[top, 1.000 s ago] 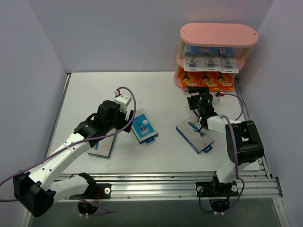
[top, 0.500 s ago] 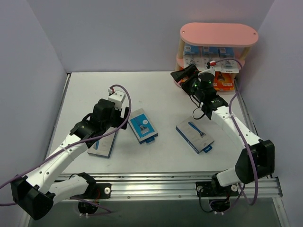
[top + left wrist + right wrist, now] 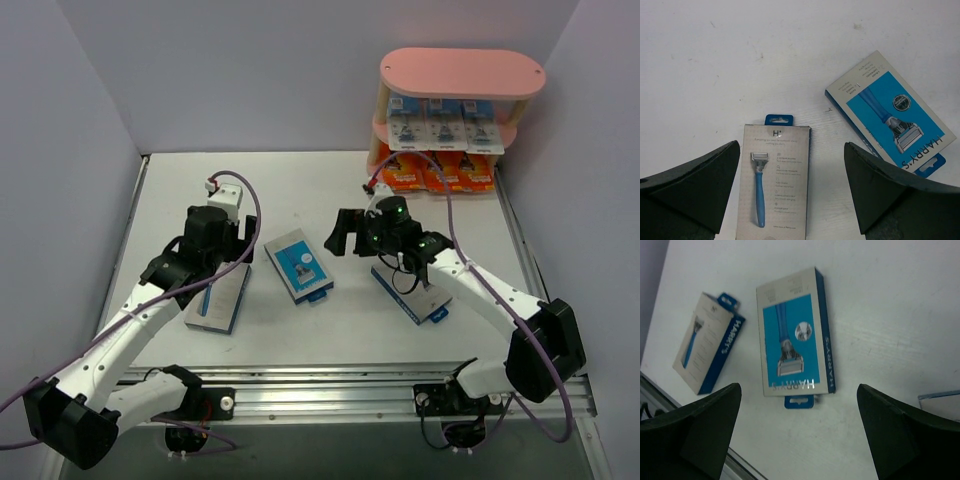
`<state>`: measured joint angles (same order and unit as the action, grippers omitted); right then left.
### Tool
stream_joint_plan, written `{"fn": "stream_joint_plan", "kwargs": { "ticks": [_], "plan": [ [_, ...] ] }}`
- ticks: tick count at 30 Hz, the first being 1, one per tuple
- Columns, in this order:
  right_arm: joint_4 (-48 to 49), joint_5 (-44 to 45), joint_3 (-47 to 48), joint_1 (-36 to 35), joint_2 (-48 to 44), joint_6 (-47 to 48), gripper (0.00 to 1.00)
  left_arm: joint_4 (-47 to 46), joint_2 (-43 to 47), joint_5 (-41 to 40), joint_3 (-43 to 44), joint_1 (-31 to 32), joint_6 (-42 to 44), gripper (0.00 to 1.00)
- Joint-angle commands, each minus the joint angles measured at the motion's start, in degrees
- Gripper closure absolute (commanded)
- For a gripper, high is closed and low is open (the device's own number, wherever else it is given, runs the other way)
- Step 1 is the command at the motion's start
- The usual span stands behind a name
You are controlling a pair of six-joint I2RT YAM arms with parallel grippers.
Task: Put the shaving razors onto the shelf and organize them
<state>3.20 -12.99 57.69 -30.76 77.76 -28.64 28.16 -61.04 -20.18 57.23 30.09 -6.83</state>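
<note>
Step in hand: picking up the larger blue-grey boxes, two tiers being stocked already. On the shelf (image 3: 462, 72) the middle board carries a row of white-blue blister cards (image 3: 445, 130) and the bottom board a row of orange boxes (image 3: 440, 176). Three big boxes are not yet shelved and lie flat on the tabletop (image 3: 330, 190), well apart from the shelf.

Left fingers (image 3: 695, 190): wide, holding nothing, hanging over the left box (image 3: 774, 185), which lies printed side up with its hang tab pointing away from the wrist camera. The box sits between the two fingers, not touched as far as I can tell.

Right fingers (image 3: 695, 425): also wide and empty, above the middle box (image 3: 795, 332). That box lies near the upper part of the wrist view, centred left to right between the fingers. The right box (image 3: 412, 292) lies partly under the right forearm (only a corner shows in the wrist view).

Next move, my judgement: one arm commits first. The right one looks better lined up, so I lower it until the fingers straddle the long edges, then close. A flat box on a flat tabletop gives little edge to grip, so it may skid. The top board looks like the destination; it sits on the right arm's side.
</note>
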Motion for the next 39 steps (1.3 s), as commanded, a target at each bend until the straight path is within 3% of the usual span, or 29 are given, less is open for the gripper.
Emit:
{"fn": "stream_joint_plan", "kwargs": {
  "ticks": [1, 5, 7, 17, 22, 39],
  "plan": [
    [-1.8, -4.8, -3.2, -3.0, 0.8, 6.3, 0.05, -1.4, 0.4, 0.2, 0.6, -2.5, -1.3, 0.06],
    [-0.7, -3.9, -6.6, -5.2, -0.4, 4.1, 0.1, -0.7, -1.6, 1.5, 1.4, -5.1, -1.8, 0.06],
    [0.7, -3.0, -10.4, -6.0, -1.4, 0.0, 0.17, -0.7, -2.5, 3.7, 1.7, -7.4, -2.3, 0.06],
    [25.4, 3.2, -31.7, -8.3, -8.3, -25.1, 0.33, -0.7, -4.3, 7.4, 2.0, -9.7, -2.4, 0.06],
    [34.4, 3.3, -34.7, -8.9, -5.1, -31.6, 0.46, -0.3, -4.3, 8.3, 1.9, -9.7, -2.6, 0.06],
    [61.1, 0.7, -38.2, -13.3, 16.4, -46.2, 0.57, -0.4, -5.0, 12.1, 2.5, -9.7, -3.1, 0.06]
  ]
}}
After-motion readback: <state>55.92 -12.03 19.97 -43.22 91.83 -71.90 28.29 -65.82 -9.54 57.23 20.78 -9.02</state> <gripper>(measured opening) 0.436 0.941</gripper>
